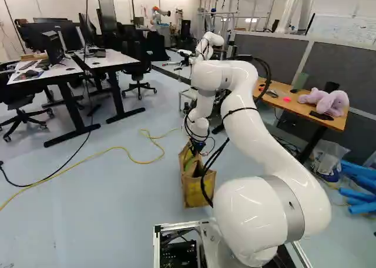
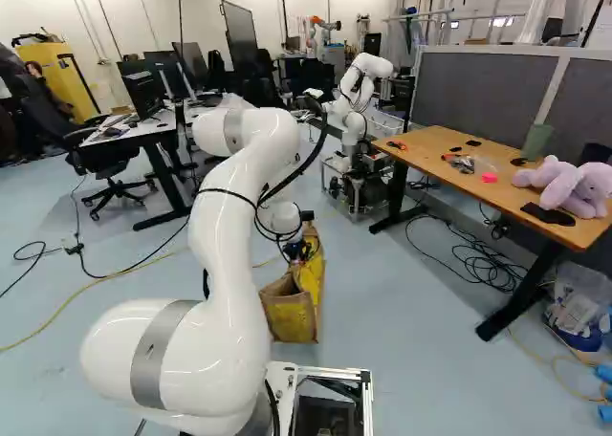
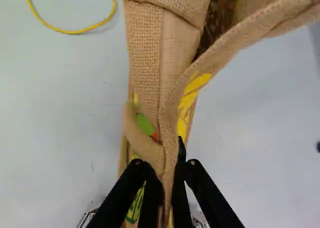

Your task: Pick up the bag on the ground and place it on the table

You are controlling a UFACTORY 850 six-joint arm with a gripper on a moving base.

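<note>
Wrist view: the black two-fingered gripper [image 3: 169,177] is pinching a fold of the tan burlap bag with yellow print [image 3: 147,53]. Left base view: the bag is hanging or standing near the pale blue floor [image 1: 111,215]; lifting seems in hand. Right base view: the brown wooden table [image 2: 423,143] is waiting at right, calling for raising, then swinging right

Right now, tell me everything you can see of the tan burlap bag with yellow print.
The tan burlap-like bag is coarsely woven, printed yellow with some green, its sides creased and its mouth partly open on a dark inside. It is roughly upright ahead of the base, left of the wooden table in the right base view. The black gripper is shut on a strip of its cloth, rim or handle. Whether its bottom touches the floor I can't tell.
</note>
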